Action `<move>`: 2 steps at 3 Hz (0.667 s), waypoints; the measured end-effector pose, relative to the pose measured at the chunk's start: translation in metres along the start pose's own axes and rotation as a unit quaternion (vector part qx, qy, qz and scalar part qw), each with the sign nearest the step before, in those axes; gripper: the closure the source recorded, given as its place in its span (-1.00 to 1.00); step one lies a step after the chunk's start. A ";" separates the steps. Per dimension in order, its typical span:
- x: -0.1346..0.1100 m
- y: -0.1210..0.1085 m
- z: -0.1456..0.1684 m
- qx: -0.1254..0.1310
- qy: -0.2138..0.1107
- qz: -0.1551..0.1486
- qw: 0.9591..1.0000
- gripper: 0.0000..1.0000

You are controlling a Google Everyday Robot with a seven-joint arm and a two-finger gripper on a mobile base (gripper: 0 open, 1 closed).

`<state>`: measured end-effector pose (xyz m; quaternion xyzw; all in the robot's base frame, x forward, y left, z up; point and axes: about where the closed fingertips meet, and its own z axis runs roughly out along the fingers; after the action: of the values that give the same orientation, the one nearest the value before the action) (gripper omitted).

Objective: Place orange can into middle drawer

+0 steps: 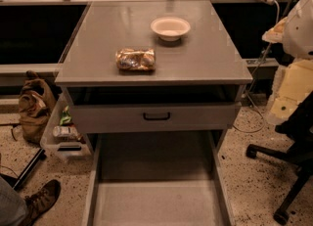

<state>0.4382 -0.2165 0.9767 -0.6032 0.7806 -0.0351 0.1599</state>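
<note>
At the far left, a brown boot [41,198] and a bit of trouser leg stand on the speckled floor. Above them a brown bag [34,107] slumps next to a clear plastic bin [63,139] tucked against the cabinet's left side.

On the gray tabletop [98,29] the orange can [135,59] lies on its side near the front edge, a little left of centre. The white bowl [170,28] sits upright farther back and slightly to the right, apart from the can.

Under the tabletop, a gray drawer front [98,120] with a black handle [156,116] sits just out from the cabinet, with a dark gap above it. Below it the middle drawer [156,203] is pulled far out toward me, its flat floor bare between thin low side walls. The can is well above it, not in it.

To the right, a black office chair base [288,171] stands on the floor. My arm [293,80] shows as pale blocky segments at the right edge, beside the cabinet and well apart from the can. My jaws are over at that edge too, and I cannot tell whether they are apart or together.
</note>
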 end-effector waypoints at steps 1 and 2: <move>-0.007 -0.004 0.002 0.008 -0.002 -0.007 1.000 -1.00; -0.028 -0.028 0.014 0.019 -0.014 -0.024 0.999 -1.00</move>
<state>0.4748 -0.1952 0.9762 -0.6189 0.7630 -0.0450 0.1810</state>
